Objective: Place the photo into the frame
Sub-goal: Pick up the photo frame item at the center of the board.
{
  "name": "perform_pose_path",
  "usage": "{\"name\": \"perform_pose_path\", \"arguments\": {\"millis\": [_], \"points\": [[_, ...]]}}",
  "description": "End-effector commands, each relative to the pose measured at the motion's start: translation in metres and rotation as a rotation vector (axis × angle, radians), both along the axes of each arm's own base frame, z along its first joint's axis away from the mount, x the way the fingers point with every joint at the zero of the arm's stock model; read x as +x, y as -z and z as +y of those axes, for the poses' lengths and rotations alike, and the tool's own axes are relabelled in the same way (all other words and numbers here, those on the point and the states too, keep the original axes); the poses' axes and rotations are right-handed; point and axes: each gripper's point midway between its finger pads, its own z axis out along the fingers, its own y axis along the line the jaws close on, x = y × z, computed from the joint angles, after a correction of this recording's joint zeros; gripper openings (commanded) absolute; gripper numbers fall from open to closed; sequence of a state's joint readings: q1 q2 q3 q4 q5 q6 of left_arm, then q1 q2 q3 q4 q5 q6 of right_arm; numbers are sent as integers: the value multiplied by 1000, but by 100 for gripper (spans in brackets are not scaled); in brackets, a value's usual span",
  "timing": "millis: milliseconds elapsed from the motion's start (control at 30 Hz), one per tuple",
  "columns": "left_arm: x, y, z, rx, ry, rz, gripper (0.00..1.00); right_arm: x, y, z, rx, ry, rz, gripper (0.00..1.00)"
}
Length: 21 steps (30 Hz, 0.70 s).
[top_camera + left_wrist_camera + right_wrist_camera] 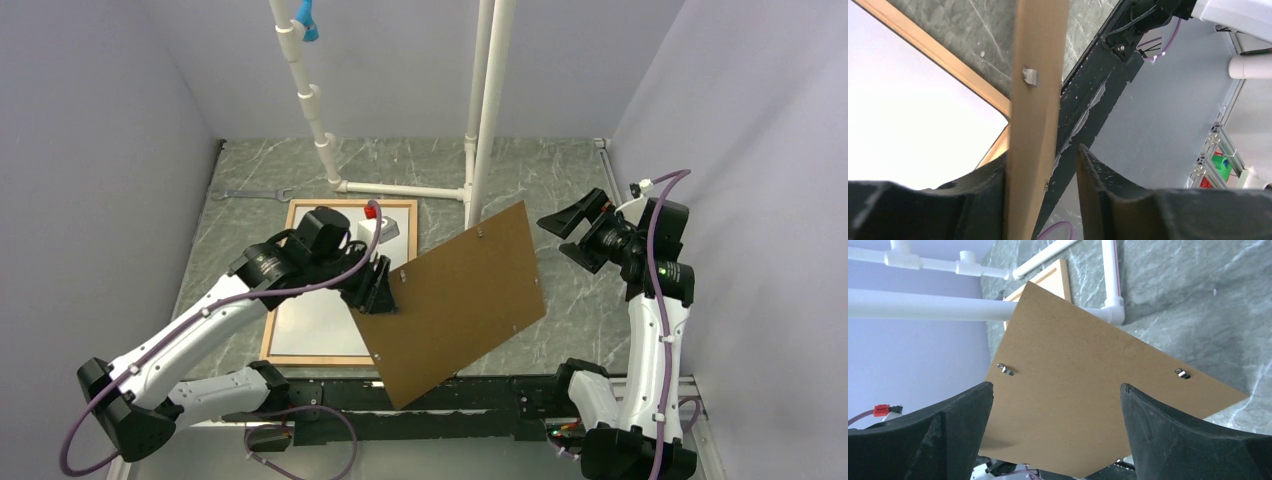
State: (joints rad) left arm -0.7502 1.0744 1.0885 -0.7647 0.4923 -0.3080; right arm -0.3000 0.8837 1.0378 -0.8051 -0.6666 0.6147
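A brown backing panel (455, 300) is hanging tilted over the grey marbled surface (570, 180), a white pipe structure (487, 100) is standing behind, and a wrench (250, 194) is lying far left.

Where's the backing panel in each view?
Top external: panel centre, tilted, left edge at left gripper.
Left wrist: panel nearly edge-on, centre.
Right wrist: panel fills the middle.
Shared landmark: frame, in all three.
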Motion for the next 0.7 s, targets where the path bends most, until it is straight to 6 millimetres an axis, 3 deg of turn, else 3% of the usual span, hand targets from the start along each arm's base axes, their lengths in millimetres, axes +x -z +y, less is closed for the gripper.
{"name": "perform_pose_path", "arguments": {"millis": [0,67,200,433,533,667], "points": [[-9,-17,9,-10,12,-25,63,4,-12,9,29,-51,-78,99],[-14,-20,8,-15,36,-6,78,2,-7,9,34,-52,-70,99],[-20,-30,8,-17,67,10,84,0,0,10,34,-54,-54,99],[-27,-49,5,-60,93,13,72,-1,1,10,39,-49,-53,99],[-28,-45,2,-61,94,34,57,0,3,10,46,-46,-50,99],[-29,-26,0,1,93,57,56,0,4,10,46,-43,-43,99]]}}
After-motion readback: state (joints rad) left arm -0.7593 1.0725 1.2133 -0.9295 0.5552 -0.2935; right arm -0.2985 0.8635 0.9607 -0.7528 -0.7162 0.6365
